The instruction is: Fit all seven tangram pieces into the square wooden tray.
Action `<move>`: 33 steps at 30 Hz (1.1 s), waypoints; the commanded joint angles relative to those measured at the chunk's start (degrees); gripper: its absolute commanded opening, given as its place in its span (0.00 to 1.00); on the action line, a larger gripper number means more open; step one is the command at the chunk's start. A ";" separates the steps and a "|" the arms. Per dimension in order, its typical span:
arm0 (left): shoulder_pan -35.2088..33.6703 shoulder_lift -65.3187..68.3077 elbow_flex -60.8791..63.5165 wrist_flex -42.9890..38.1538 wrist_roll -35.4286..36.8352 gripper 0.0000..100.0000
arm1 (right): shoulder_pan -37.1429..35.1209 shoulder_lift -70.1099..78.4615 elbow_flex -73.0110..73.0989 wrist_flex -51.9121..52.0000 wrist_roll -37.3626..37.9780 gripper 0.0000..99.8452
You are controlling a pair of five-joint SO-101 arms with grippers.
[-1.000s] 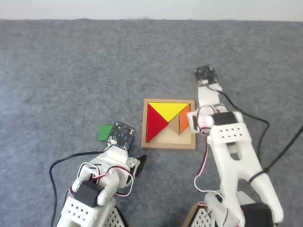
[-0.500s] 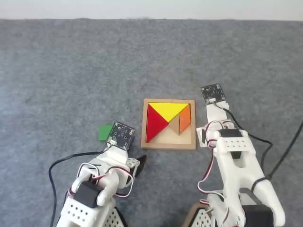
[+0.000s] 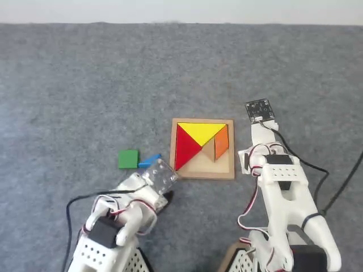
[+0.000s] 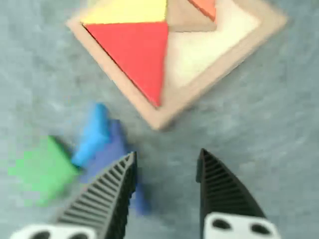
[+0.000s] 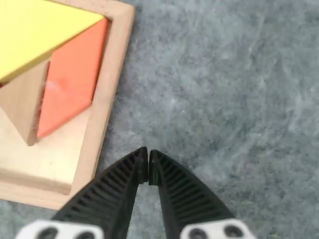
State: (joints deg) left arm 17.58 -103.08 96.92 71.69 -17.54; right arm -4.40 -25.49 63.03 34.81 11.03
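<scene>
Blue piece [image 3: 149, 161] now in view

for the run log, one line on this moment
tray: partly filled | left gripper: open near blue piece | right gripper: shut, beside tray

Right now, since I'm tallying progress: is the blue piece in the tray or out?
Out. The blue piece lies on the carpet beside the green piece, outside the tray.
</scene>
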 commanded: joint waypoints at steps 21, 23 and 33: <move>-28.13 85.80 -71.52 20.22 -1.67 0.23 | 1.01 -4.26 -0.44 -1.27 -0.70 0.01; -29.01 94.42 -77.49 20.84 1.05 0.19 | 1.19 -7.08 1.23 -1.80 -2.11 0.01; -29.71 112.44 -80.75 9.14 8.35 0.18 | 1.71 -32.48 14.33 -1.27 0.44 0.01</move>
State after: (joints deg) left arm -11.87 7.60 17.98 85.14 -11.91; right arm -3.16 -46.86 75.43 31.91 10.07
